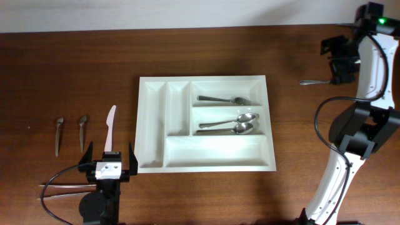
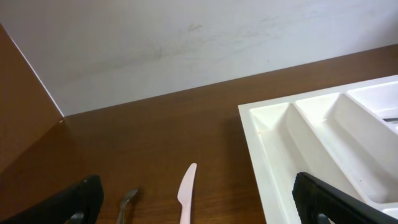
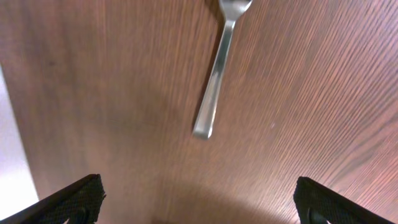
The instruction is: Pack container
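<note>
Right tool (image 3: 199, 202): set wide apart, empty, above a fork (image 3: 214, 81) lying on the desk (image 1: 62, 62), far right. Left tool (image 2: 199, 208): wide apart, empty, beside the cutlery tray (image 2: 261, 143), at its near-left corner.

On your brown wooden table (image 1: 200, 56) the white tray (image 1: 219, 79) lies mid-table, with a white knife (image 1: 110, 128) near its left edge, two small dull pieces farther left (outer piece (image 1: 59, 134), inner piece (image 1: 82, 131), lying parallel), and a metal utensil (image 1: 314, 82) well apart at far right.
</note>
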